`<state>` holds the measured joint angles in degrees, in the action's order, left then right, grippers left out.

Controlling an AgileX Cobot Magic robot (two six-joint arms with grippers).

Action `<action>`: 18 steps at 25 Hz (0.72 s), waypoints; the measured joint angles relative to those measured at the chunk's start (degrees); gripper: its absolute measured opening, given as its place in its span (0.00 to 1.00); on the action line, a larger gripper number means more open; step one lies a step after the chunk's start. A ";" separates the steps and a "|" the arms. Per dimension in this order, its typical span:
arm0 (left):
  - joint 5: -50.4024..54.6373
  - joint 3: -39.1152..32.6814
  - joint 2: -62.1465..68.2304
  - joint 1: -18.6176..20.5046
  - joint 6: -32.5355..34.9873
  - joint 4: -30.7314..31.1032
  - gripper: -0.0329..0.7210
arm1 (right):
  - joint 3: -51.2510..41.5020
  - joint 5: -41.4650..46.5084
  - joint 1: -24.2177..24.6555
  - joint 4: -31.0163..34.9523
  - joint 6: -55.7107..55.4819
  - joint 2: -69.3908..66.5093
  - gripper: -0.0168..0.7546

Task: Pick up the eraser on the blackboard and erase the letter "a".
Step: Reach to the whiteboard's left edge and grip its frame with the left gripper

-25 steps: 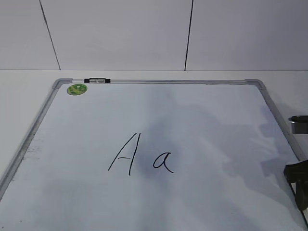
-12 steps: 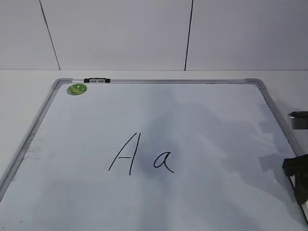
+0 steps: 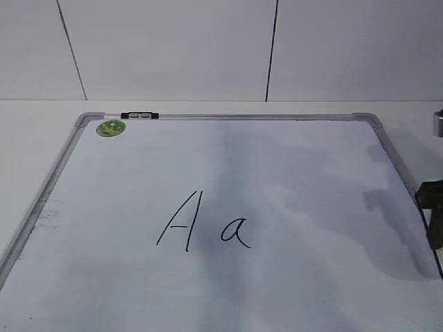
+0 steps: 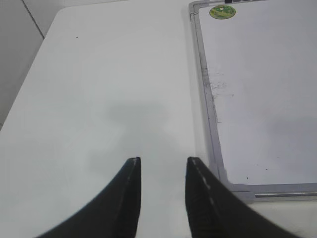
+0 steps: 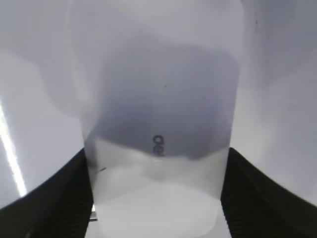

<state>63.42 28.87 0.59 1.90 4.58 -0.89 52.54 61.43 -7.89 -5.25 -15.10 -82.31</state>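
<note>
The blackboard (image 3: pixel 297 173) is a white board with a grey frame, lying flat. The small letter "a" (image 3: pixel 235 232) is written near its middle, right of a capital "A" (image 3: pixel 181 221). In the right wrist view my right gripper (image 5: pixel 156 161) is shut on the eraser (image 5: pixel 158 89), a white block that fills the space between the jaws and hangs over the board. In the exterior view only dark parts of the right gripper (image 3: pixel 432 220) show at the board's right edge. My left gripper (image 4: pixel 163 161) is open and empty over the bare table, left of the board's corner (image 4: pixel 237 186).
A green round sticker (image 3: pixel 111 128) sits in the board's far left corner; it also shows in the left wrist view (image 4: pixel 222 12). A black clip (image 3: pixel 139 115) is on the far frame. Smudges (image 4: pixel 220 87) mark the board's left edge. A tiled wall (image 3: pixel 208 48) stands behind.
At the right edge the right arm's parts have risen and drawn further right, and its shadow on the board has shifted. The letters are unchanged.
</note>
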 joint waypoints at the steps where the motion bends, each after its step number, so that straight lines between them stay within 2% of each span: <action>1: 0.00 0.00 0.00 0.00 0.00 0.00 0.35 | 0.39 0.27 -0.12 0.77 0.62 0.51 0.74; 6: 0.00 0.00 0.00 0.00 0.00 0.00 0.35 | 3.37 0.69 -4.19 3.46 3.18 1.19 0.74; 18: 0.00 0.00 0.00 0.00 0.00 0.00 0.35 | 13.22 3.30 -12.38 3.67 4.49 -4.71 0.74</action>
<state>63.42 28.87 0.59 1.90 4.58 -0.89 65.76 64.73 -20.27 -1.57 -10.61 -87.02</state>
